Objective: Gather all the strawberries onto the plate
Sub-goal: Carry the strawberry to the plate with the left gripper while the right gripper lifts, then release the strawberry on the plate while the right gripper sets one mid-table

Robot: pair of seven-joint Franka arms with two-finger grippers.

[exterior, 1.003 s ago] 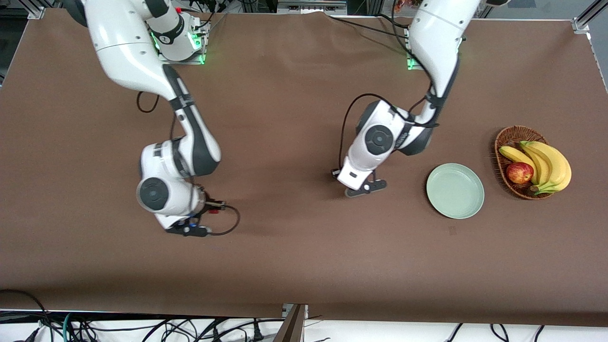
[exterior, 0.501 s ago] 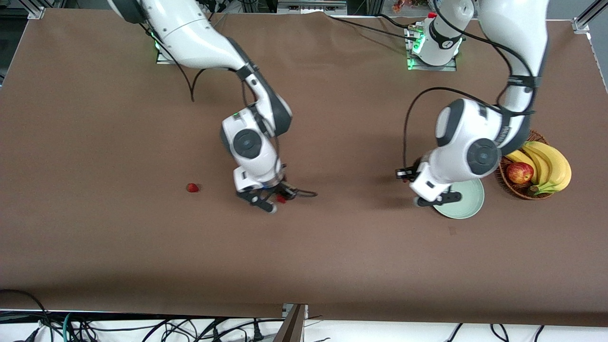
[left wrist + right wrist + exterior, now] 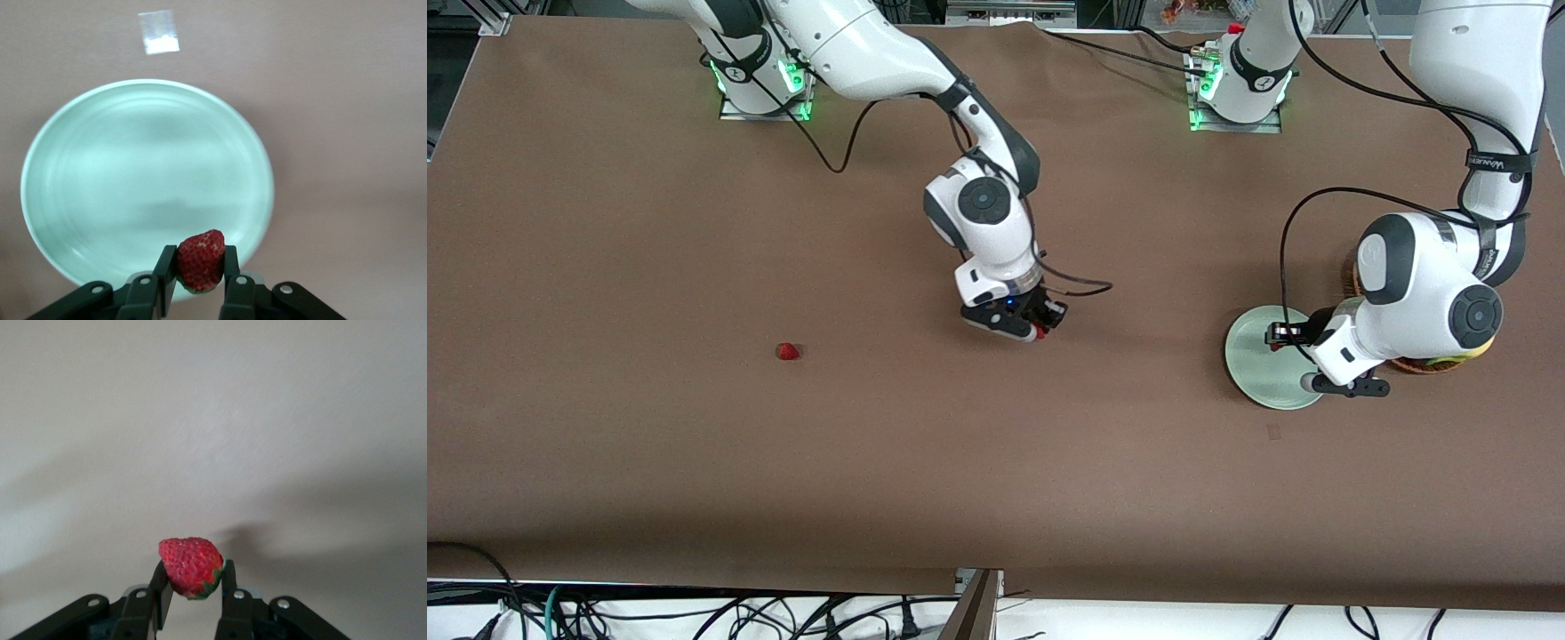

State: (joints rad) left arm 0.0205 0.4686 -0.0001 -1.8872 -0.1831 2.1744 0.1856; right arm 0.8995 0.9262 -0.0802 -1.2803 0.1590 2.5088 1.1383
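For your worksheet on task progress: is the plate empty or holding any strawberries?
Empty: the plate shows bare; the left gripper holds a strawberry over its rim.

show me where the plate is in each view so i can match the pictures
Front view: the plate lies toward the left arm's end of the table, partly under the left gripper.
Left wrist view: it fills the middle of the picture, under the strawberry held in the jaws.
Right wrist view: not in it; only bare brown table.
Shared landmark: the left gripper's strawberry hanging over the plate's rim.
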